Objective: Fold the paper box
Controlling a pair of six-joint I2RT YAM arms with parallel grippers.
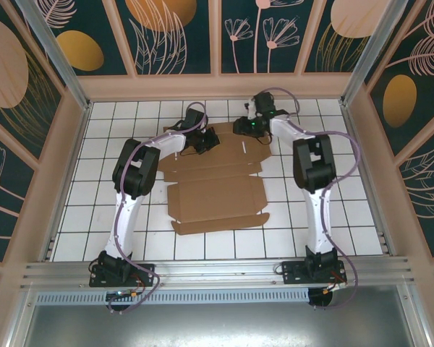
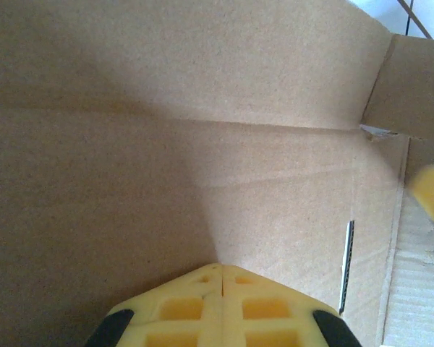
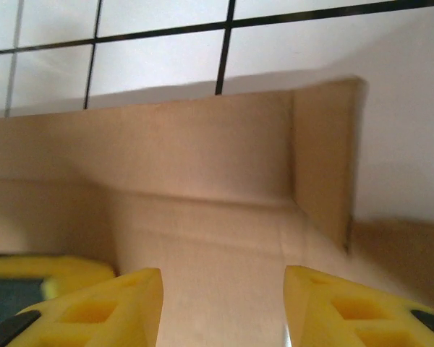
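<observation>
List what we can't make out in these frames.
- Top view: the far edge of the paper box is hidden under both wrists. The left gripper and right gripper are too small and dark to read how the jaws stand.
- Left wrist view: a blurred yellow shape is cut off by the right edge and can't be identified.
- Right wrist view: the fingers are cut off by the bottom edge, so contact with the box is unclear.

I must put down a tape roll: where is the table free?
Free: white tiles between left arm and left wall, and between right arm and right wall. Crowded: the far middle, where left gripper and right gripper meet the paper box.
</observation>
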